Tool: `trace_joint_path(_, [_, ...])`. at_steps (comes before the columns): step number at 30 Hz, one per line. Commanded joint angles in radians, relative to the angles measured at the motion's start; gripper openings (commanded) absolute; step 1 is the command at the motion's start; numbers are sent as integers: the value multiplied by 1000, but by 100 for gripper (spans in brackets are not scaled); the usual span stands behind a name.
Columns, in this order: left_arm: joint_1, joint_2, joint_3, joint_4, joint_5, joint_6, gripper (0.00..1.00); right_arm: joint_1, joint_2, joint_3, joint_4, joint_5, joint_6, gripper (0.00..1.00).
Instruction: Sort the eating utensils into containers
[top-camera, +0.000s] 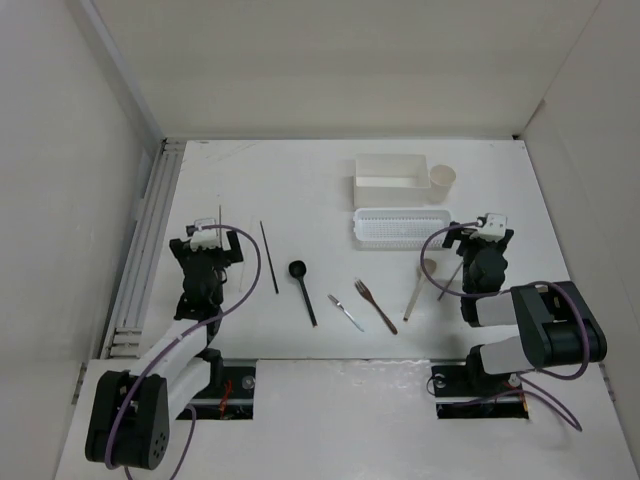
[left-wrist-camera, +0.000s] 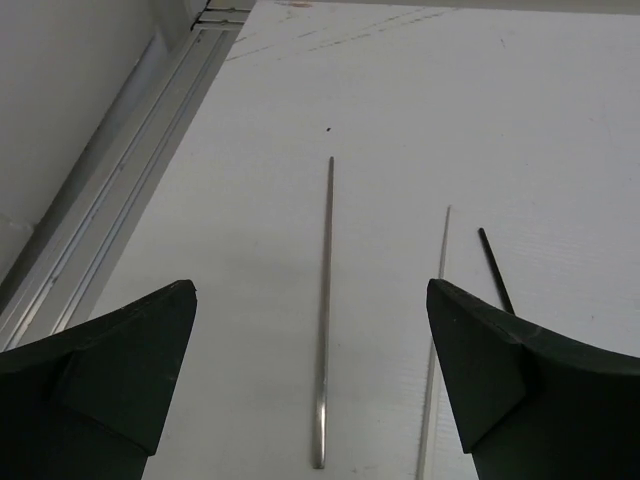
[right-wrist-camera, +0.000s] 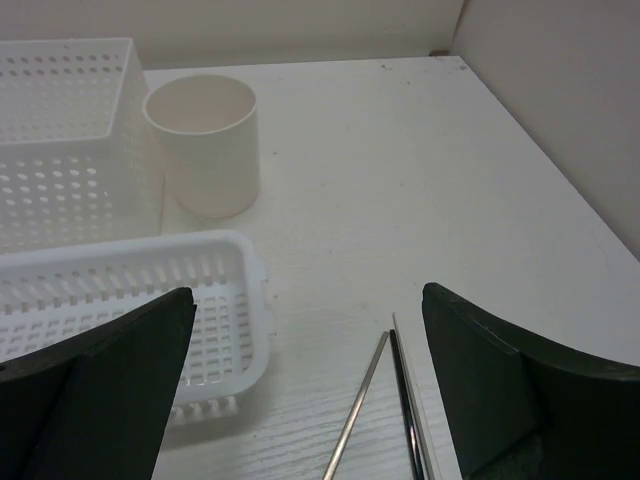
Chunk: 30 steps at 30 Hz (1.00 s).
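Lower the left hand, spread wide and empty at centre-left of the top view, straight onto the thin silver stick lying between its fingers on the tabletop, pinching mid-length. Mind the pale stick and dark chopstick right of it; leave the right hand, also open and empty, by the mesh basket, box and cup at upper right.

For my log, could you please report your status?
Left gripper open, empty. Right gripper open, empty. Utensils on table, none in containers. Nothing in the way.
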Motion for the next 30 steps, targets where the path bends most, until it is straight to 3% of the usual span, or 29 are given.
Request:
trace_joint_path(1, [1,-3,11,39,71,39,100,6,-8,27,179,6,1,100])
trace_joint_path(8, [1,-3,30,-57,480,240,100,38,-17,87,83,58,-9,100])
trace_joint_path(11, [1,-3,30,-67,516,267,100,67,-129,133,-29,90,-29,100])
trace_joint_path(12, [1,-3,43,-80,477,242,100,116,-201,180,-319,262,-19,100])
trace_joint_path(14, [1,6,129,-135,403,196,100,107,-363,396,-606,306,-70,100])
trace_joint_path(16, [1,15,215,-227,322,234,100,107,-405,607,-849,340,-213,100])
trace_joint_path(18, [1,27,318,-260,282,279,100,98,-389,768,-1015,482,-270,100])
trace_joint_path(19, [1,37,344,-286,271,303,100,49,-370,860,-1277,526,-223,100])
trace_joint_path(20, [1,37,396,-313,271,317,100,3,-349,1082,-1465,424,-153,100])
trace_joint_path(22, [1,72,465,-454,288,317,100,-102,-242,1262,-1748,167,-31,100])
trace_joint_path(23, [1,83,499,-505,342,317,100,-189,-200,1350,-1915,-97,-31,100])
trace_joint_path(24, [1,93,545,-546,376,302,100,-224,-154,1379,-1985,-196,-31,100])
trace_joint_path(26, [1,103,545,-585,451,264,100,-297,-13,1393,-2121,-379,0,91])
trace_joint_path(27, [1,103,528,-576,466,242,100,-321,27,1381,-2146,-426,18,84])
trace_joint_path(28, [1,94,515,-564,466,198,100,-344,82,1359,-2146,-478,52,62])
trace_joint_path(30, [1,72,485,-528,466,158,100,-379,93,1252,-2099,-566,99,31])
